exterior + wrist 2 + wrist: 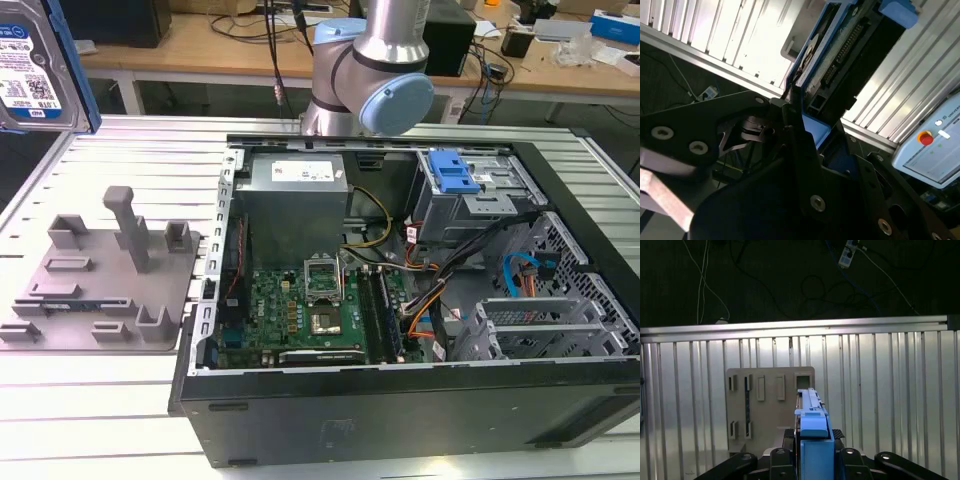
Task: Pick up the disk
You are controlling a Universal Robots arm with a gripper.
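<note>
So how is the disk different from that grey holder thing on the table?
The disk is up in the air, standing on edge; the grey holder tray lies flat on the table. The disk is silver with blue rails and a label; the holder tray is plain grey with upright posts. Both are roughly rectangular.

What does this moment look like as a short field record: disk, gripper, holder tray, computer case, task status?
disk: hard drive with blue side rails, lifted clear of the table at the exterior view's upper left; seen edge-on in the first wrist view
gripper: jaws closed on the disk's edge
holder tray: grey, with upright posts, on the ribbed metal table, a thin dark strip in its slots
computer case: side panel off, motherboard exposed, blue-latched drive cage inside
task status: disk held in the air, above the holder tray
</note>
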